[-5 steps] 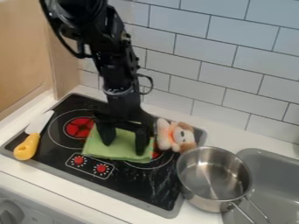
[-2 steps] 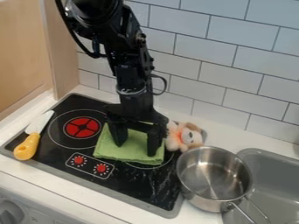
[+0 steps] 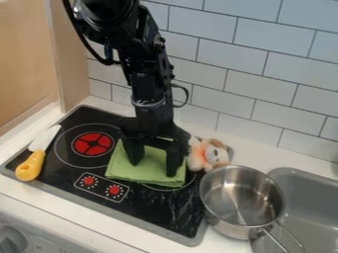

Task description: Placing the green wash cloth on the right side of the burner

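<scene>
The tool [image 3: 153, 169] is held upright and wide, its two fingers set well apart, with tips that appear to be pressed onto the green cloth [image 3: 150, 159]. Nothing is seen pinched between them; so broad a stance would suit cloth that is to be slid or held flat rather than lifted. The cloth is laid as a folded, roughly square pad, soft and matte, over the right-hand burner, whose thin ring is seen past its near edge. The task appears nearly done, though a small shift to the right may be wanted; with too much pressure, the folds could be bunched.

Just beside the cloth, a plush toy [image 3: 210, 154], fluffy and pale with orange-brown patches, is lodged near the cooktop's far right corner, where it could be nudged. To the left, the red burner [image 3: 92, 144] is left uncovered. Two red knobs [image 3: 102, 186] are set in a panel nearer the front of the glossy black cooktop [image 3: 155, 212]. A round, polished metal pot [image 3: 241, 200] is stood between cooktop and grey sink [image 3: 314, 197]. At the far left, a yellow-handled knife [image 3: 30, 166] is laid flat, probably out of the way.
</scene>
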Controlling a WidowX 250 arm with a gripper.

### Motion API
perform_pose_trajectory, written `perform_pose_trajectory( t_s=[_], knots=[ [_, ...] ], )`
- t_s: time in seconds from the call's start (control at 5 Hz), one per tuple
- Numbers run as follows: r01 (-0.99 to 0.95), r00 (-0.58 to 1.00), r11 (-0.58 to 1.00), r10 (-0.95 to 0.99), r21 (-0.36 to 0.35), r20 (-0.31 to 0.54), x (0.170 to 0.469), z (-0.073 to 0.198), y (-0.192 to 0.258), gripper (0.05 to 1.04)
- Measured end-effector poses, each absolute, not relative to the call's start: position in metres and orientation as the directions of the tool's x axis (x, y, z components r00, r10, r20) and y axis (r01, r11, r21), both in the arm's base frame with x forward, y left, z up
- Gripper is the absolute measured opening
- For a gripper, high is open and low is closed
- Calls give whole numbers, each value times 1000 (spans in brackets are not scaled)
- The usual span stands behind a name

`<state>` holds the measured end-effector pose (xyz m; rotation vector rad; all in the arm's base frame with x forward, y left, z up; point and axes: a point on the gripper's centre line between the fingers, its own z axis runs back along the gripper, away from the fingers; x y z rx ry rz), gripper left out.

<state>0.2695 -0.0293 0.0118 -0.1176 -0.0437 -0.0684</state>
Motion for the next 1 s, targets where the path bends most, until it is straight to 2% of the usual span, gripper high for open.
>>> perform_pose_trajectory(
  t_s=[0.8,1.0],
  knots=[
    [58,976,992,-33,-110,215,275,76,-29,1000],
    [54,965,995,-30,-84,260,276,90,-26,1000]
  ],
)
